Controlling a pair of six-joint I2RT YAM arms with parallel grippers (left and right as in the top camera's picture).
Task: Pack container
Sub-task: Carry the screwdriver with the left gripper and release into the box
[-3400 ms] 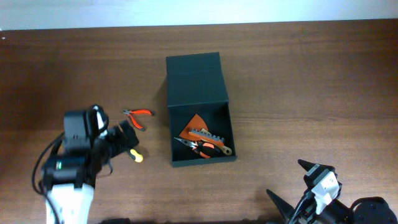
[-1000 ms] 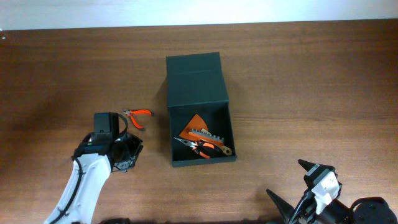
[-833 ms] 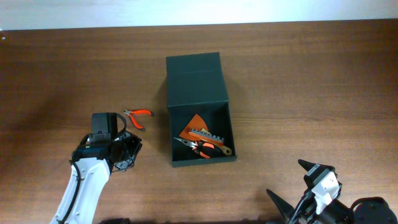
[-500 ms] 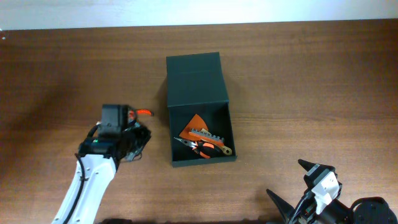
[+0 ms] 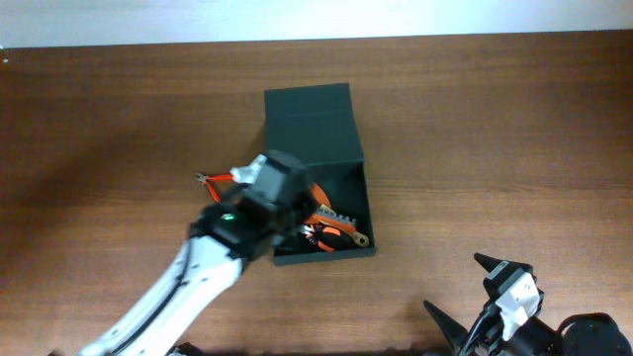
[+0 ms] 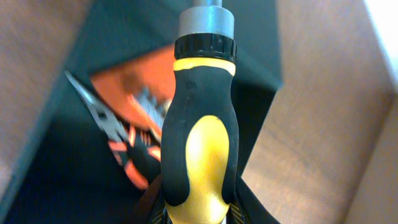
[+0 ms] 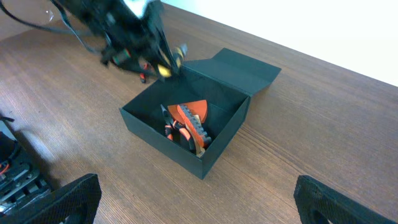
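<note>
Lying on the bare table (image 5: 109, 109) left of centre is a small pair of orange-handled cutters (image 5: 222, 179), just beside the left wall of the container (image 5: 326, 254) and partly covered by the left arm. That arm slants up from the near left corner, blurred in the overhead view, and its head hangs over the container's left wall. The left hand (image 6: 198, 213) is clamped on a screwdriver (image 6: 200, 124) with a black and yellow handle. Only a little of the dark fingers shows at the base of the handle in the wrist view, and the grey collar and shaft point away from the camera, over the box's inside.

The container sits about the middle of the table, dark green and open, its flap lid (image 5: 309, 119) laid back flat toward the far edge. Inside it lie an orange triangular piece (image 7: 194, 111), a grey toothed strip (image 5: 336, 219) and pliers (image 7: 173, 129) with orange and black handles, bunched together toward the near side of the floor.

Near the near right corner, well apart from the box, the right hand (image 5: 465, 290) hangs with its fingers (image 7: 53, 202) spread wide, holding nothing
</note>
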